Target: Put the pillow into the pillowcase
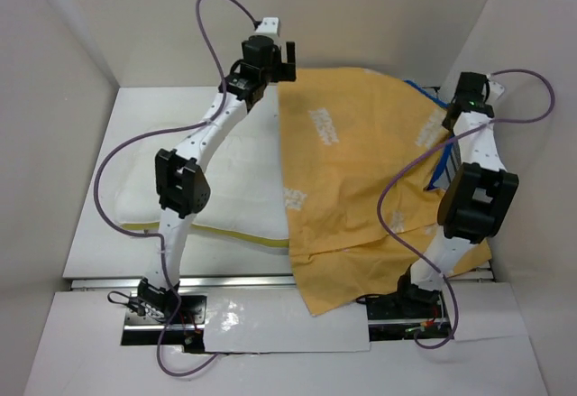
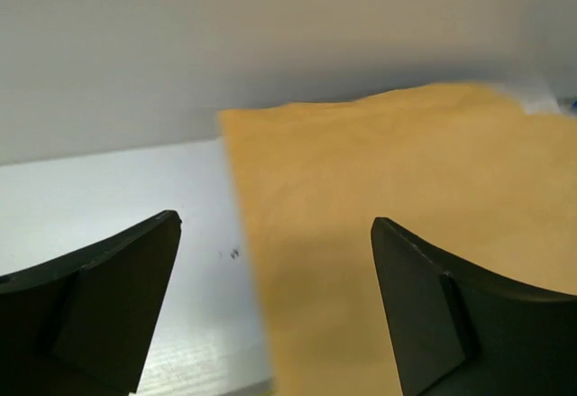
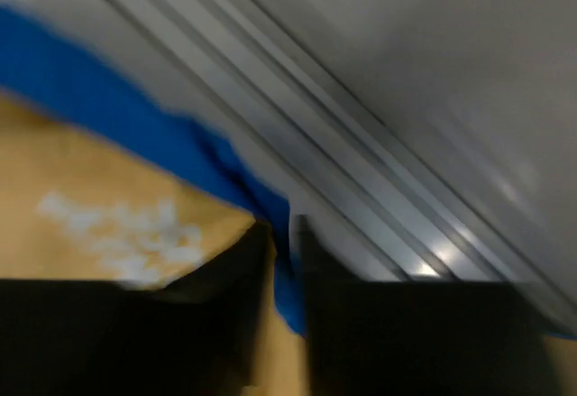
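Observation:
The pillowcase (image 1: 361,170) lies orange side up over the right half of the table, with a blue strip showing at its right edge (image 1: 440,175). The white pillow (image 1: 234,188) lies left of it, its right end under the orange cloth. My left gripper (image 1: 281,49) hovers open over the pillowcase's far left corner; the left wrist view shows its gripper (image 2: 275,225) straddling the edge of the orange pillowcase (image 2: 406,170) with nothing held. In the right wrist view the right gripper (image 3: 287,234) is pinched on a blue-and-orange fold of the pillowcase (image 3: 108,216).
White walls close in the table (image 1: 135,125) at the back and both sides. An aluminium rail (image 3: 361,188) runs close beside the right gripper. The pillowcase's near corner hangs over the front rail (image 1: 234,280). Purple cables loop off both arms.

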